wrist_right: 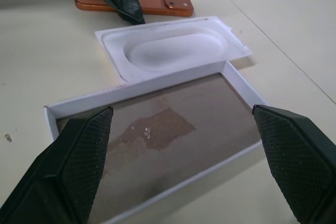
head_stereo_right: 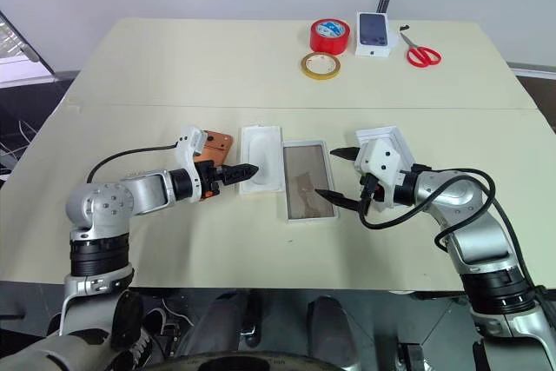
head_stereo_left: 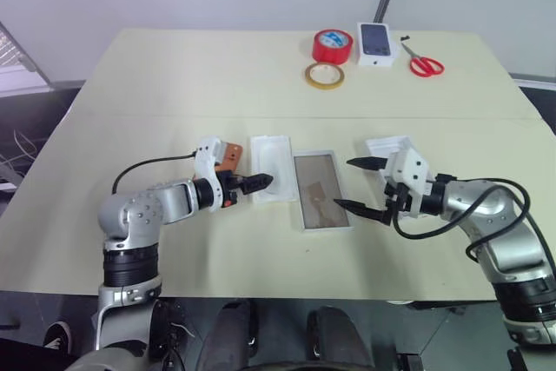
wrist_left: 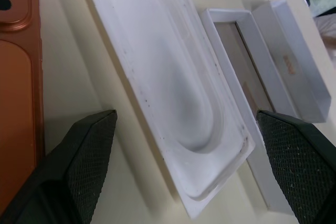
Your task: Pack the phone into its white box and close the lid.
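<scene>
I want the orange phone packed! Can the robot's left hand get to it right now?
Probably yes. The phone lies bare on the table right beside the left gripper, which is open over the white insert. Nothing covers it.

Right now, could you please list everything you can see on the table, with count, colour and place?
phone: one, orange, left of the insert, under the left arm
insert: one, white, between phone and box
box: one, white with brownish inside, table centre
lid: one, white, right of the box, behind the right arm
red tape: one roll, far side
yellow tape: one roll, in front of the red tape
small box: one, white with phone picture, right of the red tape
scissors: one pair, red handles, far right
left pincer: open, over the insert
right pincer: open, at the box's right edge
</scene>
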